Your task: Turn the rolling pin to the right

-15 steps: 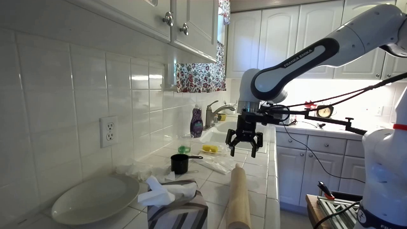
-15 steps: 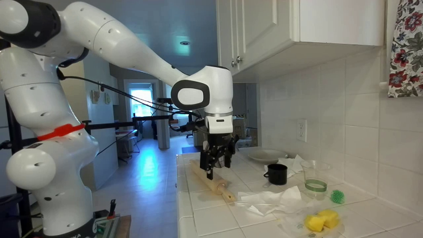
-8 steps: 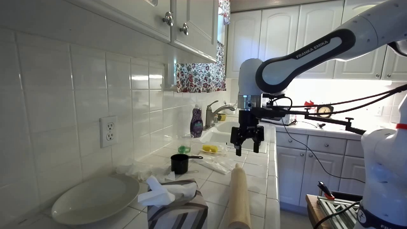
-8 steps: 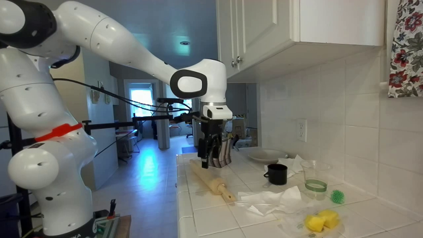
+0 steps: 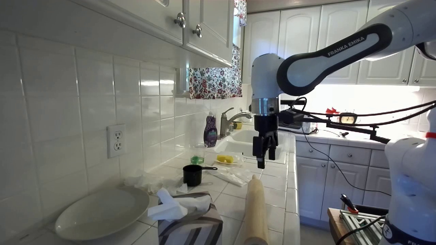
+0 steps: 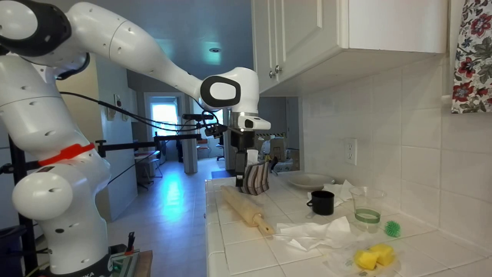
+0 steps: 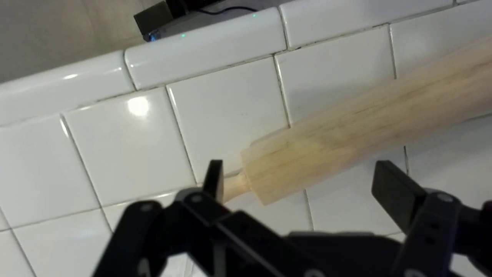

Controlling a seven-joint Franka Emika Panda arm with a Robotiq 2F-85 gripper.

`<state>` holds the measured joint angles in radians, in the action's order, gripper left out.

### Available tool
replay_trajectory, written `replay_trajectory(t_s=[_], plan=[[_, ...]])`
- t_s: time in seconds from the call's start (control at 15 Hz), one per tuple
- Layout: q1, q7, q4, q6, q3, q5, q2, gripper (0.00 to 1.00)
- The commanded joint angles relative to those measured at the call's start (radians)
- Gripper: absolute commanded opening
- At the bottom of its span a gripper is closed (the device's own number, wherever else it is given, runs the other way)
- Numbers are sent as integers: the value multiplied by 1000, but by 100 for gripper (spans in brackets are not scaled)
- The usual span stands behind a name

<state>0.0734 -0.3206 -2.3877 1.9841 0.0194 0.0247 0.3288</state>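
The rolling pin, a thick pale tan wooden cylinder, lies on the white tiled counter near its open edge in both exterior views. One thinner handle shows; the far end is cut off in the wrist view. My black gripper hangs pointing down above the counter, apart from the pin; it also shows in an exterior view. In the wrist view the gripper is open, with nothing between its fingers. The left finger covers part of the pin's handle, and the pin runs diagonally up to the right.
A striped tissue box stands beside the pin. A white oval plate, black cup, crumpled paper, clear cup, green spiky ball and yellow pieces lie toward the wall. Upper cabinets hang above.
My gripper has risen and turned about its vertical axis, so its fingers appear closer together or overlapped in the exterior views. The rolling pin and other objects have not moved.
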Motion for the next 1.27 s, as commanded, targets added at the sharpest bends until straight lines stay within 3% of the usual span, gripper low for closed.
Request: replay_trajectory(t_s=[0.0, 0.67, 1.2], plan=[[-26, 86, 24, -2, 6, -25, 3, 100], [-85, 145, 30, 73, 29, -3, 8, 100], [-84, 111, 30, 83, 38, -8, 1, 100]])
